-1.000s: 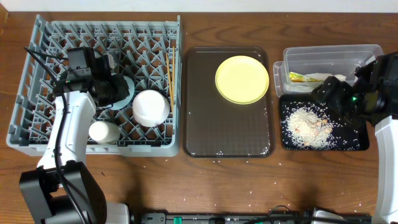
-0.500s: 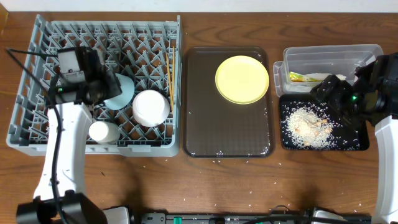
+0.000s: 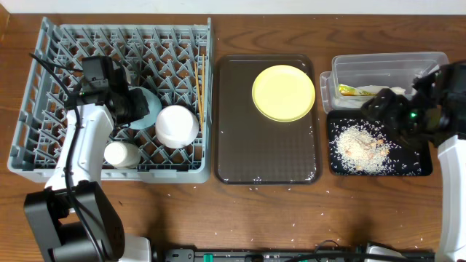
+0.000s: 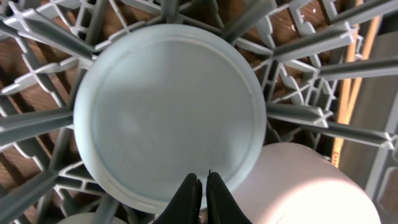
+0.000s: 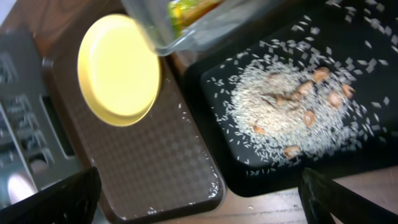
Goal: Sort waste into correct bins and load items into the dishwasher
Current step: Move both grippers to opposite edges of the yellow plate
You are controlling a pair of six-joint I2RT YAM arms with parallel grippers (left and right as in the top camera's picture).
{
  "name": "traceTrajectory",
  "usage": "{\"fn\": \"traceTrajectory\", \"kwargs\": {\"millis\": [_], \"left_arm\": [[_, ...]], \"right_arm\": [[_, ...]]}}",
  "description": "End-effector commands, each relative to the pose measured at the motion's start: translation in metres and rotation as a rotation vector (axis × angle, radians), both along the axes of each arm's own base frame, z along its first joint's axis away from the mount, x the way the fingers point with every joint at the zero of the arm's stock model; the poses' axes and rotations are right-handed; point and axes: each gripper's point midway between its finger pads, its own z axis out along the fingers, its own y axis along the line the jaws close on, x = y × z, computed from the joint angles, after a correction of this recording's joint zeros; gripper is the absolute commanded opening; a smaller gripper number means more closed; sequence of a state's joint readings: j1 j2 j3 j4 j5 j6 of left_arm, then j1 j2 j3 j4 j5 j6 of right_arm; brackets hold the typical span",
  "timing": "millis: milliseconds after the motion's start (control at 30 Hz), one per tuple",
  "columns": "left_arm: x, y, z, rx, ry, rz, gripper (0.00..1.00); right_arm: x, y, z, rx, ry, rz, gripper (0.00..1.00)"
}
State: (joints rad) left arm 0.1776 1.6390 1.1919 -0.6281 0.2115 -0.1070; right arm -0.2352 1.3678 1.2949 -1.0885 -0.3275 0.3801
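The grey dish rack (image 3: 44,94) holds the light blue bowl (image 3: 148,108), the white bowl (image 3: 177,125), the small white cup (image 3: 121,154) and the chopsticks (image 3: 198,91). My left gripper (image 3: 133,108) is shut, its tips (image 4: 202,182) at the near rim of the blue bowl (image 4: 168,106), beside the white bowl (image 4: 311,186). The yellow plate (image 3: 283,93) lies on the brown tray. My right gripper (image 3: 384,109) hangs open and empty (image 5: 199,193) over the black tray (image 3: 419,166) of rice scraps (image 5: 280,112). The clear tub (image 3: 386,67) holds the wrapper (image 3: 348,91) and the napkin (image 3: 388,92).
The brown serving tray (image 3: 266,153) lies between the rack and the bins, with a few rice grains at its front edge (image 5: 211,186). Loose grains lie on the wooden table near the front. The chopsticks (image 4: 348,93) run along the rack's right side.
My left arm has shifted a little, staying over the left side of the blue bowl. The right arm has not moved.
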Motion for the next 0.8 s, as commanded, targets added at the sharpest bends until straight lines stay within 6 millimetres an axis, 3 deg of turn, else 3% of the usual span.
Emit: {"fn": "traceTrajectory", "kwargs": {"millis": [0,67,233,333,400,467,533,600,700,767], "left_arm": [[-0.001,-0.007,0.023,-0.025,-0.055,-0.021,0.08],[-0.004,-0.008,0.037,-0.022,-0.084,-0.016,0.08],[-0.019,-0.015,0.087,-0.041,-0.183,-0.002,0.26],[-0.035,-0.031,0.121,-0.092,-0.265,-0.032,0.35],[-0.047,-0.042,0.139,-0.109,-0.311,-0.063,0.41],[-0.062,-0.057,0.153,-0.122,-0.336,-0.105,0.49],[-0.075,-0.071,0.159,-0.133,-0.336,-0.146,0.56],[-0.084,-0.088,0.16,-0.146,-0.327,-0.197,0.63],[-0.096,-0.121,0.161,-0.207,-0.309,-0.31,0.77],[-0.103,-0.143,0.16,-0.237,-0.295,-0.384,0.8]], "right_arm": [[0.005,0.034,0.007,-0.01,-0.06,0.191,0.99],[0.012,0.05,0.01,-0.015,-0.096,0.24,0.99],[0.018,0.097,0.014,-0.045,-0.168,0.431,0.92],[0.022,0.123,0.001,-0.134,-0.156,0.509,0.81],[0.025,0.14,-0.007,-0.148,-0.15,0.523,0.89],[0.023,0.167,-0.01,-0.111,-0.16,0.583,0.77],[0.031,0.174,-0.01,-0.118,-0.176,0.542,0.7],[0.041,0.168,-0.018,-0.106,-0.131,0.374,0.7],[0.053,0.156,-0.046,-0.097,-0.031,0.174,0.7],[0.059,0.157,-0.07,-0.083,0.03,0.118,0.71]]}}
